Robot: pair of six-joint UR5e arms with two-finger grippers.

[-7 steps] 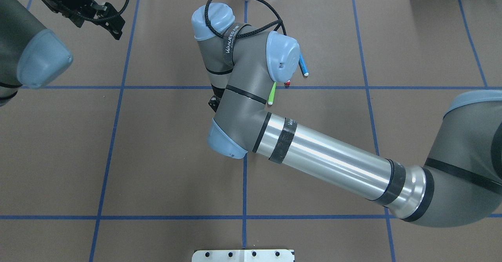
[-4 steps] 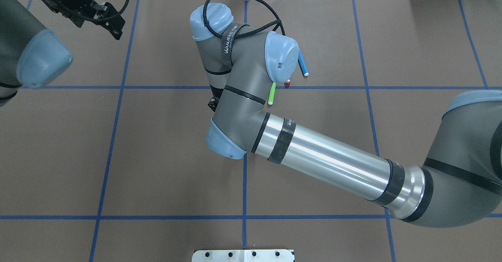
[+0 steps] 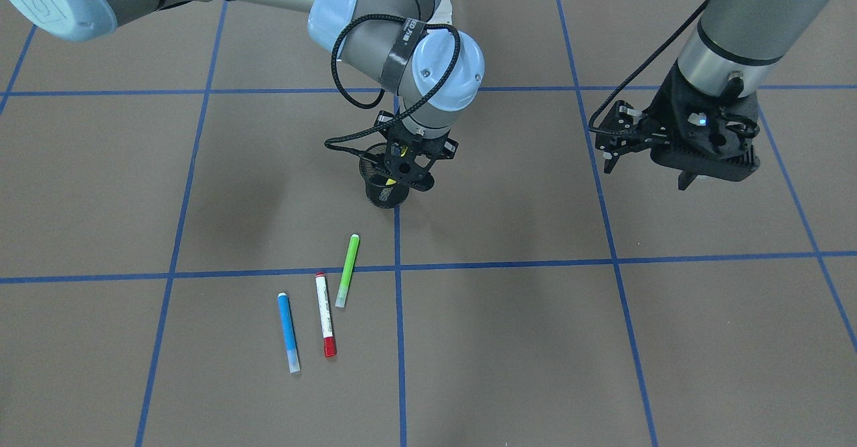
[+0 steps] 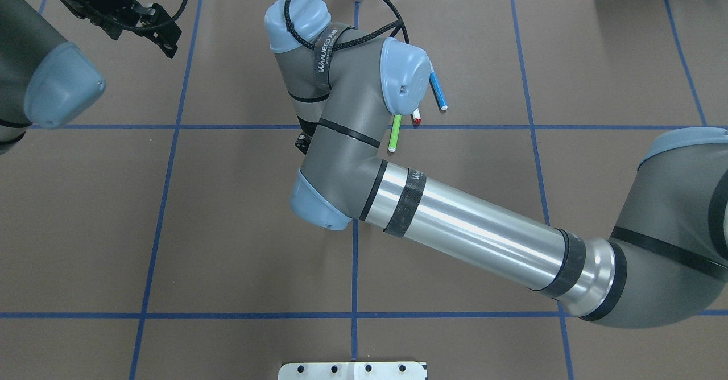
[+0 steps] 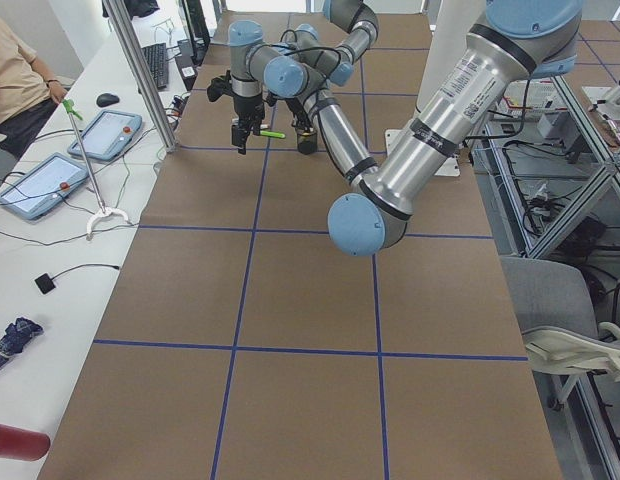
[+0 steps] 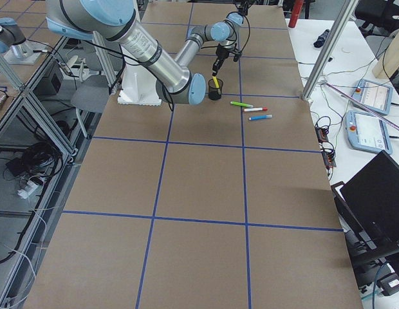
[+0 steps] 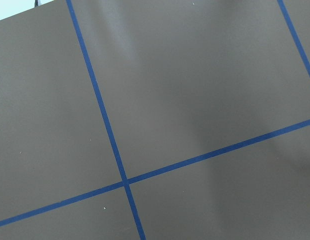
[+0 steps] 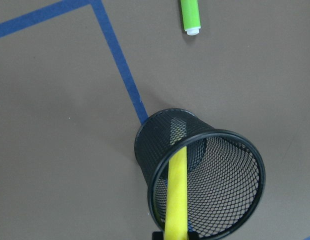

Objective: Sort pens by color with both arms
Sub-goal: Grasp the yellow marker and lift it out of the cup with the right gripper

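My right gripper (image 3: 402, 169) hangs over a black mesh cup (image 3: 386, 193) at the table's middle. It is shut on a yellow pen (image 8: 177, 200) whose lower end is inside the cup (image 8: 205, 180). A green pen (image 3: 347, 270), a red-and-white pen (image 3: 325, 313) and a blue pen (image 3: 288, 332) lie side by side on the brown mat, apart from the cup. They also show in the overhead view as the green pen (image 4: 394, 133), the red pen's tip (image 4: 417, 118) and the blue pen (image 4: 438, 91). My left gripper (image 3: 696, 159) hangs above bare mat, far from the pens. It is open.
Blue tape lines (image 3: 398, 266) divide the brown mat into squares. A white pedestal plate (image 4: 352, 370) sits at the near edge. Tablets and cables lie on side benches (image 5: 50, 180). A person (image 5: 15, 70) sits at the far bench.
My right arm's wrist has shifted a little left and away in the overhead view, uncovering more of the green, red and blue pens. The left arm has not moved.
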